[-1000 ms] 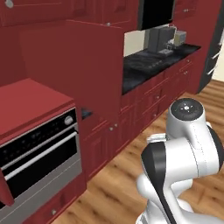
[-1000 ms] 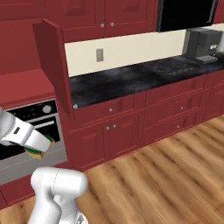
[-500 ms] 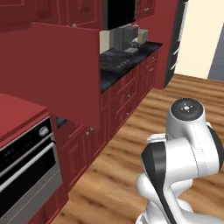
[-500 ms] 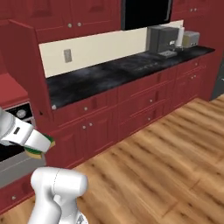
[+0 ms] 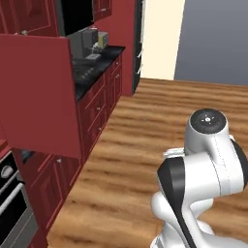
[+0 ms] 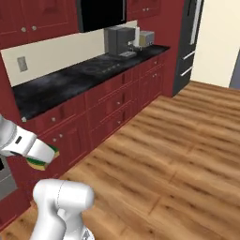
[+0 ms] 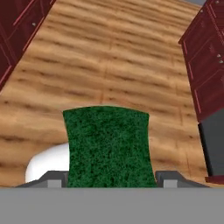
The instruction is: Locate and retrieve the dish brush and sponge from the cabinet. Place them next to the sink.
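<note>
the sponge [image 7: 108, 146] sits clamped in the gripper [image 7: 107, 177], its green scouring face turned toward the hand camera and filling the lower middle of the hand view, with the two dark finger tips [image 7: 54, 177] showing just at its lower corners; the jaws are closed on the sponge's two sides, standing fairly wide because the block is between them. in the right base view the sponge [image 6: 43, 158] appears at the end of the white arm at the left edge, yellow body with the green layer on one side, held in the air in front of the low red cupboards [image 6: 112, 110] and above the wooden floor [image 6: 173, 154]. beyond it a black countertop [image 6: 79, 75] runs along the wall, carrying a grey coffee machine [image 6: 117, 41] and a small toaster [image 6: 146, 38] toward the far end, with a black appliance [image 6: 101, 13] between upper red cupboards above and a tall dark fridge [image 6: 187, 42] further on. in the left base view an open red cabinet door [image 5: 41, 94] stands at the left, the edge of the black-and-silver oven [image 5: 12, 203] shows at the lower left corner, and the same countertop [image 5: 92, 68] stretches away behind the door
</note>
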Tool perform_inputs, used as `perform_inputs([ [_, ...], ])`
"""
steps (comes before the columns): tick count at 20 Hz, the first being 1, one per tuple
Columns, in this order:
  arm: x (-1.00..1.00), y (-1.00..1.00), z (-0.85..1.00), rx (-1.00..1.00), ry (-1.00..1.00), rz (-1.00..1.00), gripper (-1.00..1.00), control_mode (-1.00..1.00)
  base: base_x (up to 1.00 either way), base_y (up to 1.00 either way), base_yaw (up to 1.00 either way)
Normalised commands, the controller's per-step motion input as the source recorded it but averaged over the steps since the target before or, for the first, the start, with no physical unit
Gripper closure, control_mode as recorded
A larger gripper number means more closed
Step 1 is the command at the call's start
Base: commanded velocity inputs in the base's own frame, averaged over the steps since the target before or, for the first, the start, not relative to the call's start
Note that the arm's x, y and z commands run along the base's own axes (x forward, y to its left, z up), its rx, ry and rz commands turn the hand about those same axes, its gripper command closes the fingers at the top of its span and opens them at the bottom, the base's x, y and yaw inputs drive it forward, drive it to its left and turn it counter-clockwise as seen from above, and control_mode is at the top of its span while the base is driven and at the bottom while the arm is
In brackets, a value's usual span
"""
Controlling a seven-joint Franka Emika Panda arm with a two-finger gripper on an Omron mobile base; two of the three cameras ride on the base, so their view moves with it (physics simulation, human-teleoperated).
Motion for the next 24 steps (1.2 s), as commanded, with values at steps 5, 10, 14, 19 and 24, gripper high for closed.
perform_inputs([
  [5, 0.00, 0.00, 0.00, 0.00, 0.00, 0.00, 1.00, 1.00, 0.00, 0.00, -0.50],
  [10, 0.00, 0.00, 0.00, 0.00, 0.00, 0.00, 1.00, 1.00, 0.00, 0.00, -0.50],
  [14, 0.00, 0.00, 0.00, 0.00, 0.00, 0.00, 1.00, 1.00, 0.00, 0.00, -0.49],
  [19, 0.00, 0.00, 0.00, 0.00, 0.00, 0.00, 1.00, 1.00, 0.00, -0.01, -0.49],
  [24, 0.00, 0.00, 0.00, 0.00, 0.00, 0.00, 1.00, 1.00, 0.00, -0.04, -0.48],
])
